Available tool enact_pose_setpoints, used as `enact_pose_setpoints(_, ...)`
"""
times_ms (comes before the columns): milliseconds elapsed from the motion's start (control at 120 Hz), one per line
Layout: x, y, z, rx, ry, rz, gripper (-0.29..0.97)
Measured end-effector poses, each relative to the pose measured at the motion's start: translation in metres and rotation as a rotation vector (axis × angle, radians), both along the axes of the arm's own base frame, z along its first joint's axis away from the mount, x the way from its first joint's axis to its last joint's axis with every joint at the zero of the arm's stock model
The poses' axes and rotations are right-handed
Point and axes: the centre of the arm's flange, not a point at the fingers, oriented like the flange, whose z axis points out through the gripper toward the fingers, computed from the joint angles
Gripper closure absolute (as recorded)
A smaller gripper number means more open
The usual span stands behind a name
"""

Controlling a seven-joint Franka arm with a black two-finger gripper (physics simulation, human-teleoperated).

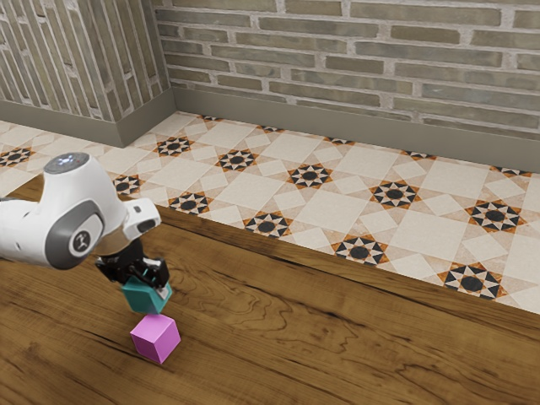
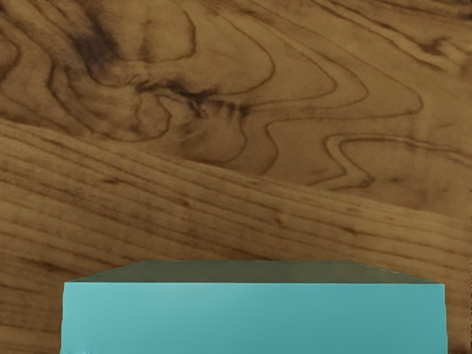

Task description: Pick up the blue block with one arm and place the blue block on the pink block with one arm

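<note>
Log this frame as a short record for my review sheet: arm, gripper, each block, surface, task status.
arm: Franka arm, coming in from the exterior view's left
gripper: gripper shut on the blue block
blue block: teal-blue cube, off the table, slightly tilted, right above the pink block; whether the two touch cannot be told
pink block: resting on the wooden table
wrist view: blue block's face just under the hand, wood grain beyond
status: blue block picked up, not yet released onto the pink block
</note>
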Motion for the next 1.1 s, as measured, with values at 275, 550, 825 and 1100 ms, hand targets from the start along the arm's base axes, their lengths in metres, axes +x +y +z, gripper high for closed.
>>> enact_pose_setpoints(275,-0.030,-0.016,0.000,0.018,-0.002,-0.006,0.36)
enact_pose_setpoints(550,-0.035,-0.018,-0.003,0.015,0.007,0.015,0.36)
enact_pose_setpoints(825,-0.035,-0.021,-0.004,0.034,0.011,-0.009,0.36)
enact_pose_setpoints(1100,-0.034,-0.020,-0.004,0.068,0.011,-0.063,0.37)
